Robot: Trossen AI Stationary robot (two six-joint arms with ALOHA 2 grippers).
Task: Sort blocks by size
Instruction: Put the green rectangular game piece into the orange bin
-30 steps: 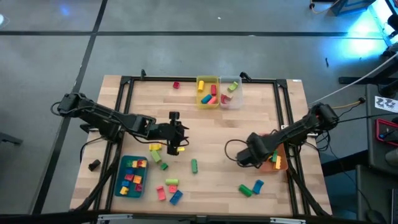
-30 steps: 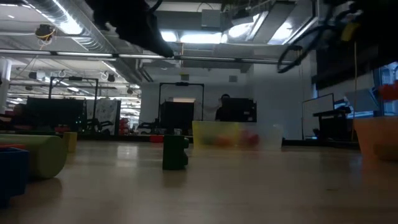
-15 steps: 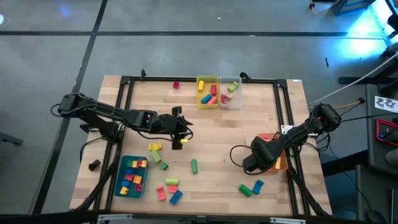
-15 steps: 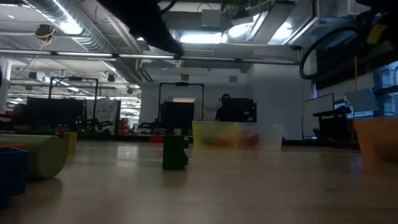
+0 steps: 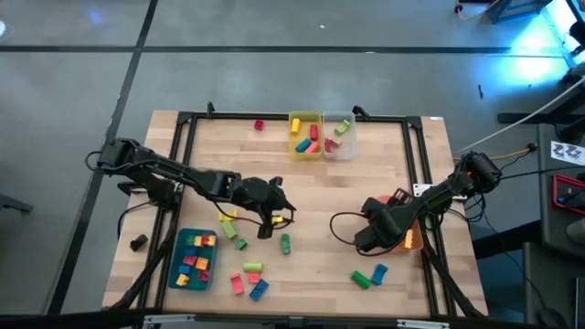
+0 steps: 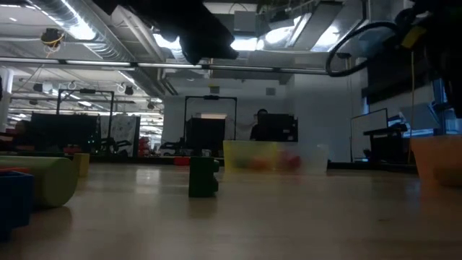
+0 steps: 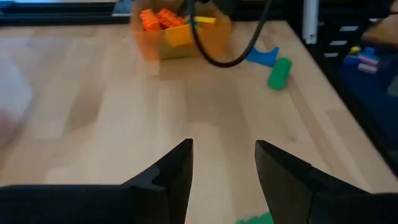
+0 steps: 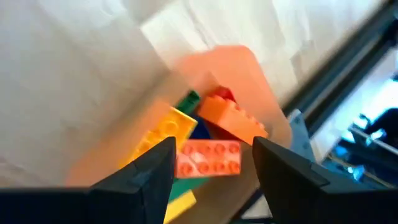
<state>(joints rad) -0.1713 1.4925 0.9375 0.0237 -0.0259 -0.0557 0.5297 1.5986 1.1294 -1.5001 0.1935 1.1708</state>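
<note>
Many blocks [image 5: 241, 276] lie loose near the table's front edge, others fill a teal bin [image 5: 193, 260], a yellow bin [image 5: 305, 135] and an orange bin [image 8: 230, 87]. Left gripper [image 7: 222, 163] hangs over bare wood, fingers spread and empty. Right gripper [image 8: 212, 160] gapes above the orange bin's pile, holding nothing.

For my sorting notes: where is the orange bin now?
High view: the orange bin sits near the table's right edge, partly under the right gripper, above the blue and green blocks.

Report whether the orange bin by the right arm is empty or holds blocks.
Holds blocks. The right wrist view looks into the orange bin and shows several blocks piled inside: orange, yellow, pink, red and green.
</note>
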